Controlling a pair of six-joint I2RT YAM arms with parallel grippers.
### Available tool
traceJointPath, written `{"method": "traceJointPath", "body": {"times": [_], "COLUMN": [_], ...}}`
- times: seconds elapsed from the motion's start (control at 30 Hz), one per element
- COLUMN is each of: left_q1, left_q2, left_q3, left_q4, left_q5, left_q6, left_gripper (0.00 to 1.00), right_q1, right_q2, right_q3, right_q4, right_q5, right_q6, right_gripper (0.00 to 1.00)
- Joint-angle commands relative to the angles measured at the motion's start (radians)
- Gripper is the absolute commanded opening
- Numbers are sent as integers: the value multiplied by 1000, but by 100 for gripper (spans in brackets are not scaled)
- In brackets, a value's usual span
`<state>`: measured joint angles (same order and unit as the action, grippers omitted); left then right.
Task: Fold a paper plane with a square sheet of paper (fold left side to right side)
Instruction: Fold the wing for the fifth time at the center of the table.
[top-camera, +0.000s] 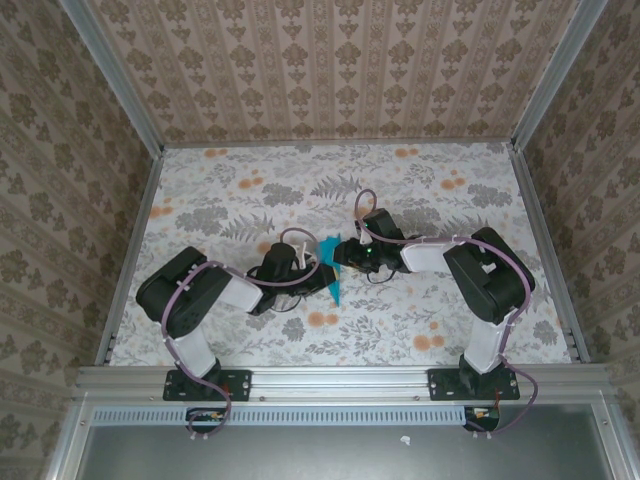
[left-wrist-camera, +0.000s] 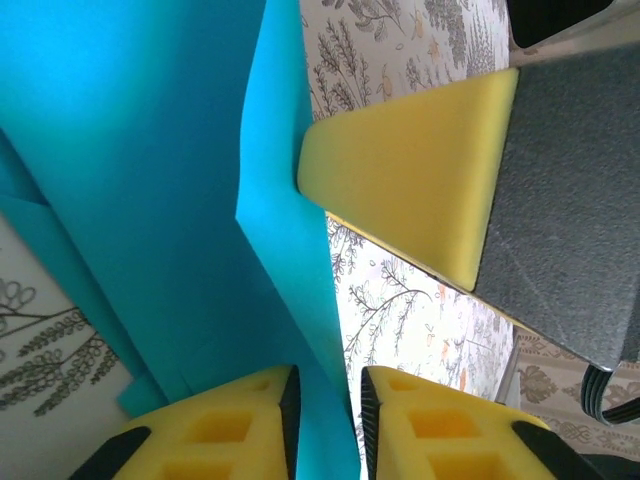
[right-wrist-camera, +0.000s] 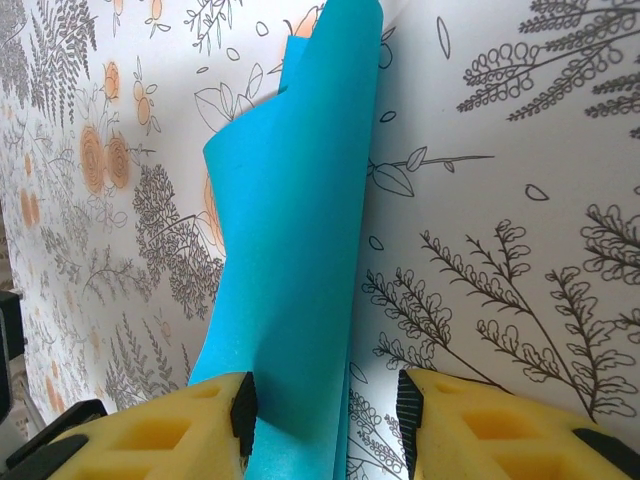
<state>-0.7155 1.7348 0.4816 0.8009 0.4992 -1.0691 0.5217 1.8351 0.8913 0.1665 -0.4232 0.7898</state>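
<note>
Between left end effector (left-wrist-camera: 330, 405) and right end effector (right-wrist-camera: 326, 400), both part-open, the paper plane (top-camera: 334, 278) seemingly points nearward.

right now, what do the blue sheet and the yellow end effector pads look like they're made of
Blue sheet: thin matte paper, most likely; it holds sharp creases and curls along one edge. Yellow pads: probably plastic or rubber, matte, with rounded corners and moulded hollows.

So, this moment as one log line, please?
sheet of paper: folded, between both grippers | left gripper: slightly open | right gripper: open
</note>
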Motion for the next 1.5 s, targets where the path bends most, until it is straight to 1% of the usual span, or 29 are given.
{"method": "traceJointPath", "body": {"times": [0.0, 0.07, 0.17, 0.23, 0.3, 0.43, 0.73, 1.03, 1.1, 1.2, 1.33, 1.4, 1.47], "left_q1": [14, 18, 29, 37, 48, 61, 68, 70, 70, 72, 79, 86, 92], "left_q2": [-60, -84, -124, -148, -159, -143, -43, 8, 17, 27, 27, 17, 4], "left_q3": [-10, -13, -19, -20, -13, 7, 59, 80, 81, 87, 76, 64, 51], "left_q4": [-27, -51, -105, -152, -190, -212, -138, -82, -76, -72, -72, -78, -86], "left_q5": [10, 5, -11, -26, -33, -24, 19, 27, 25, 26, 18, 13, 10], "left_q6": [21, 29, 39, 48, 53, 53, 34, 17, 14, 16, 20, 23, 29], "left_gripper": [33, 38, 48, 51, 52, 51, 41, 33, 29, 21, 4, 0, 0], "right_q1": [9, 9, 9, 9, 9, 9, 9, 9, 11, 12, 12, 12, 12], "right_q2": [42, 43, 42, 39, 38, 38, 37, 37, 37, 36, 33, 26, 16], "right_q3": [20, 20, 20, 18, 16, 18, 19, 21, 22, 22, 20, 17, 13], "right_q4": [-37, -35, -35, -33, -33, -33, -35, -38, -41, -42, -41, -37, -29], "right_q5": [0, -1, -3, -4, -2, -3, -9, -14, -14, -15, -16, -12, -13], "right_q6": [9, 8, 9, 9, 9, 8, 5, 1, 1, 0, -3, -4, -7], "right_gripper": [44, 44, 44, 44, 44, 44, 44, 44, 44, 44, 44, 45, 46]}}
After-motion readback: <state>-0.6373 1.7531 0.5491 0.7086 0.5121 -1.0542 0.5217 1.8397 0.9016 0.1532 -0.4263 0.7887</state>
